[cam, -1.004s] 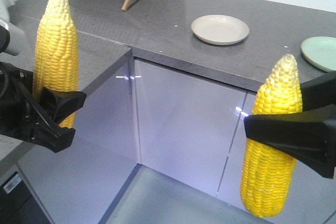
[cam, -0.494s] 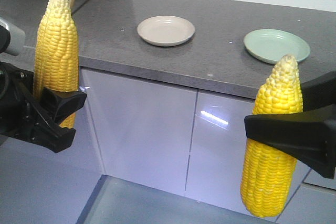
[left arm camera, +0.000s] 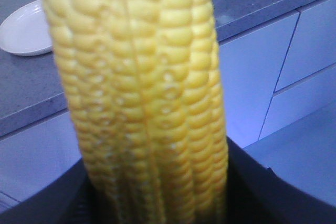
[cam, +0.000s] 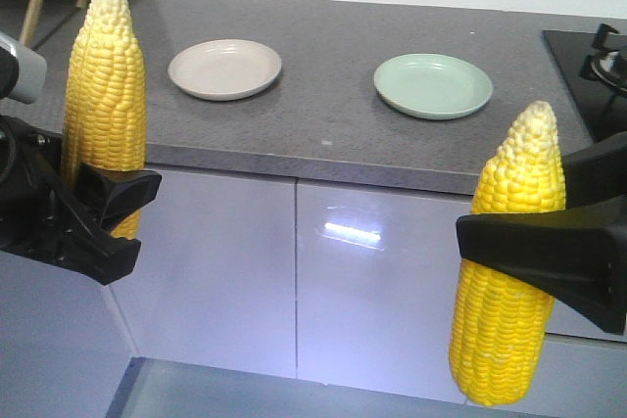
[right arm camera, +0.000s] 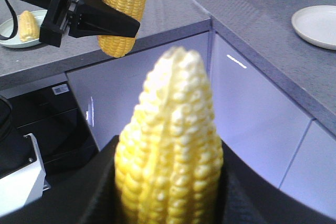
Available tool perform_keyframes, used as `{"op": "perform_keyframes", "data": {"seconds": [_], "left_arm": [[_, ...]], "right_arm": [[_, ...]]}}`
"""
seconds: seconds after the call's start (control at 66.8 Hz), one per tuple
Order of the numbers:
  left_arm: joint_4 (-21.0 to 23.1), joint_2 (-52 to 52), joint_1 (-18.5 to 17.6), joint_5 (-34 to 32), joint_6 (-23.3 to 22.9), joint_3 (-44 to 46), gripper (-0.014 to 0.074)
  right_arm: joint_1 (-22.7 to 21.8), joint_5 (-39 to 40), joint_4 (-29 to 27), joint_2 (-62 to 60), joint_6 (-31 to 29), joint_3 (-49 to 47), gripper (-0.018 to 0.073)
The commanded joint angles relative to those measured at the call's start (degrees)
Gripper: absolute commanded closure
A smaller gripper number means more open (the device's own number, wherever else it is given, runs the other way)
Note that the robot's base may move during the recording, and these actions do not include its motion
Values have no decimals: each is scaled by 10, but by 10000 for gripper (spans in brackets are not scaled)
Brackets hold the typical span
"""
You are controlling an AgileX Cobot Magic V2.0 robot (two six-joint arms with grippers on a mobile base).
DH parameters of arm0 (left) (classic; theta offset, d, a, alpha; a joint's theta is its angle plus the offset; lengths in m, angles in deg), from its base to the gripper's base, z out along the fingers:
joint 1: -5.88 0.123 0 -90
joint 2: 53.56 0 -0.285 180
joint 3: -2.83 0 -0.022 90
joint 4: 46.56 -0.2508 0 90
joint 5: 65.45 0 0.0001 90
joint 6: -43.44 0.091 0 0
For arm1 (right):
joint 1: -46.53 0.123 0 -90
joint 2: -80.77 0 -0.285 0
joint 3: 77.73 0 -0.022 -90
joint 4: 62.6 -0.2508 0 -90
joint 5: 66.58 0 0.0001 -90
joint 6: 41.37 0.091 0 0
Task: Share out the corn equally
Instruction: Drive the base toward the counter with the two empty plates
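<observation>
The left gripper (cam: 110, 227) clenches the left cob (cam: 103, 85) upright at 9 o'clock, and the right gripper (cam: 514, 247) grips the right cob (cam: 514, 173) upright at 4 o'clock. On the counter (cam: 323, 129), the beige plate (cam: 224, 69) lies at 11 o'clock and the green plate (cam: 432, 85) at 1 o'clock, neither holding corn. Carry one cob over each plate, tilt it flat, lower it until it rests, and only then release
</observation>
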State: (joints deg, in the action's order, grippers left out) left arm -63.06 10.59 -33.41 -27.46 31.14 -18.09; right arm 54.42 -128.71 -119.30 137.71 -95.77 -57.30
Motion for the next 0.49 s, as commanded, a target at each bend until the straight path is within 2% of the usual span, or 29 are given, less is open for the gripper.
{"op": "perform_keyframes", "data": {"seconds": [0.0,0.479], "left_arm": [[-6,-8,-2,-39,0,15,339],[-6,-8,-2,-38,0,15,339]], "right_arm": [[-1,18,-33,-4,-7,-13,397],[-1,18,-33,-4,-6,-13,397]]}}
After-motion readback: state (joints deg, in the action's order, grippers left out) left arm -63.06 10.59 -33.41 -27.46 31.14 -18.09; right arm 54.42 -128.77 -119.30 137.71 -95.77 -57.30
